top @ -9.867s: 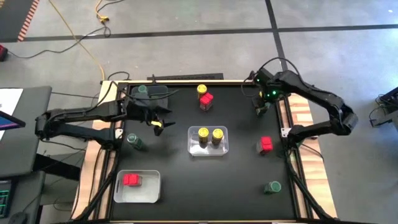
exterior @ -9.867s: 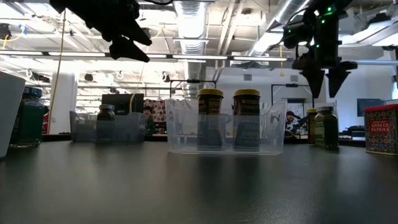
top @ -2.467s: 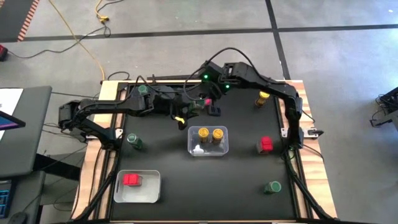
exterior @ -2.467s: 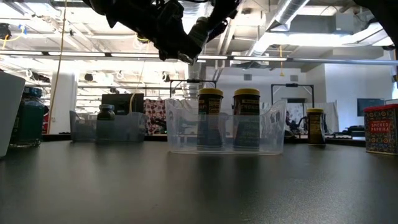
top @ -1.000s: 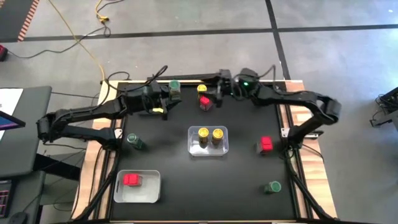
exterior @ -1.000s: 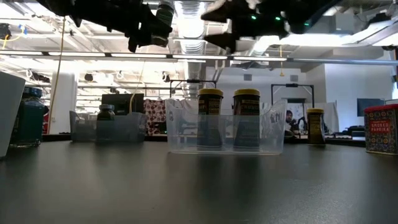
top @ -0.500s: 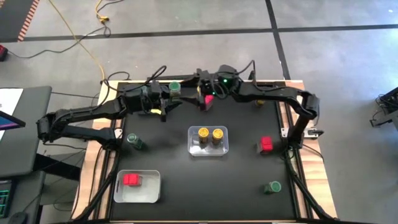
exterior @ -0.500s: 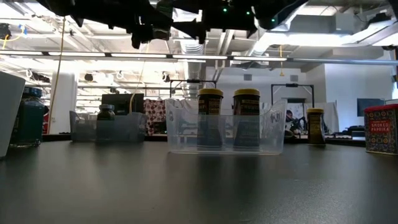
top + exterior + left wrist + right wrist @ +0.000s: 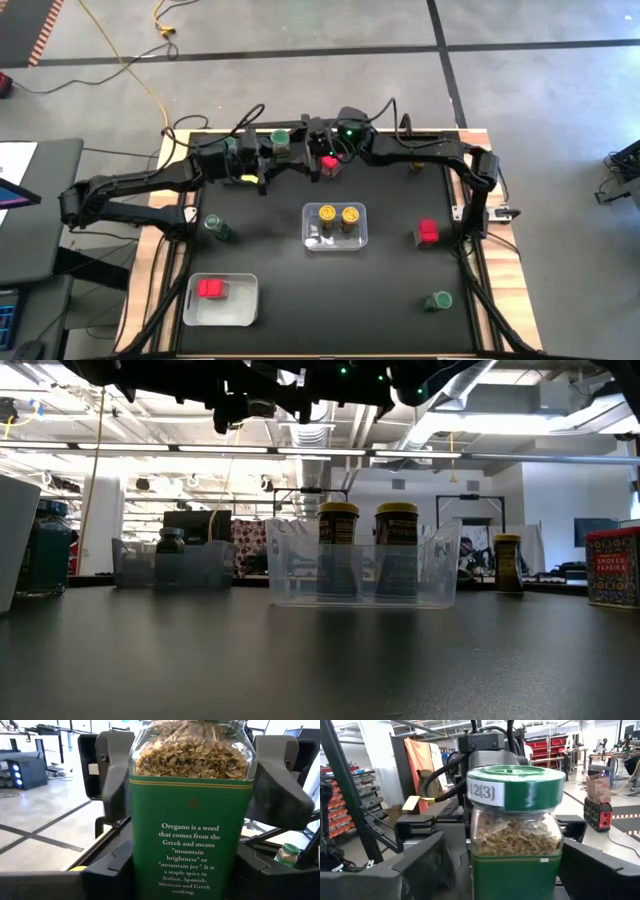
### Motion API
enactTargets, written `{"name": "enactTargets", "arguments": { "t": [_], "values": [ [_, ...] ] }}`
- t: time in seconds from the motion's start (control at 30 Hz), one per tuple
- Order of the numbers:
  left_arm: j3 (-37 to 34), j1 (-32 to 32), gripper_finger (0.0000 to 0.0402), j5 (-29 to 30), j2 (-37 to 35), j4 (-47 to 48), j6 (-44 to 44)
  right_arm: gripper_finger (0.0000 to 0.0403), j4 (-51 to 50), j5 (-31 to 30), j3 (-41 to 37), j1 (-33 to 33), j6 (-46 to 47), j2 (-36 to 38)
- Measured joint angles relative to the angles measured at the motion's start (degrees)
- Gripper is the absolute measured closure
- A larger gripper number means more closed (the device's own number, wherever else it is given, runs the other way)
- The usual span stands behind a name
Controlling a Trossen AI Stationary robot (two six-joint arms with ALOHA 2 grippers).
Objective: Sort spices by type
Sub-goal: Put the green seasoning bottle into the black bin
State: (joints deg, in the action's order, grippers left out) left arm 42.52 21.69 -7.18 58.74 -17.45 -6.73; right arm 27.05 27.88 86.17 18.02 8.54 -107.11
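Spanning the black tabletop [image 9: 380,290] from opposite sides, the two arms meet above its far edge, where the left end effector [image 9: 268,158] pinches a green-lidded oregano jar [image 9: 281,139] aloft by its lower body while the right end effector [image 9: 305,150], fingers spread, flanks the jar near its lid.

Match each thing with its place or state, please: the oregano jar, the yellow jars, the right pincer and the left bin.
Things:
1. oregano jar
2. yellow jars
3. right pincer
4. left bin

Places or states:
a. holds one red jar
b. open, with a finger on either side of the oregano jar
c. standing in the middle bin
d. gripped by the left pincer, above the table

Pairs: 1-d, 2-c, 3-b, 4-a
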Motion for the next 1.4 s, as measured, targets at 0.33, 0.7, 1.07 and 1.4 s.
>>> {"name": "enactTargets", "arguments": {
  "t": [0.33,0.7,1.07,1.4],
  "values": [
    [0.02,-0.02,0.0205,0.15,0.0,-0.47,1.7,0.0084,-1.21,0.0,0.0,0.0,0.0,-0.04],
    [0.05,-0.02,0.0205,0.14,1.05,-3.19,1.23,0.0085,-0.68,-0.02,0.03,0.04,0.0,-0.04],
    [0.07,-0.02,0.0205,-1.6,3.15,-4.47,0.03,0.0121,-1.46,0.0,0.02,-0.02,0.04,-0.04],
    [0.07,-0.02,0.0205,-1.6,3.15,-5.57,0.47,0.0178,-1.31,-0.11,0.02,0.02,0.0,-0.04]
  ]
}}
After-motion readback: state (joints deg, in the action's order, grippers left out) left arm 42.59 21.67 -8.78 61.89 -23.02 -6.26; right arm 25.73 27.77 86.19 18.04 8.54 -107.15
